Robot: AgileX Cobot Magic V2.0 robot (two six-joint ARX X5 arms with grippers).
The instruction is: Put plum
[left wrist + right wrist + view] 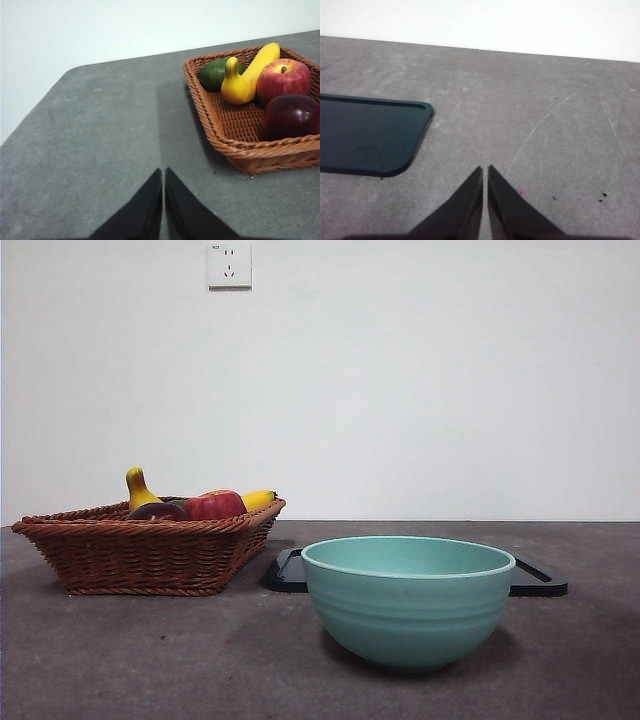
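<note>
Grey tabletop carries a wicker basket (240, 145) holding the plum (291, 116) beside the apple (283, 80), within reach. Left gripper (163, 175) and right gripper (485, 172) wait with jaws together, holding nothing.

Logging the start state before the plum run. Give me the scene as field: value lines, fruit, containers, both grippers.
plum: in the wicker basket, beside the red apple, untouched
other fruit: banana, avocado, both in the basket
bowl: teal, upright, on the table beside the basket; inside not visible
tray: dark, flat, behind the bowl
left gripper: shut, over bare table near the basket
right gripper: shut, holding nothing, near the tray corner
</note>
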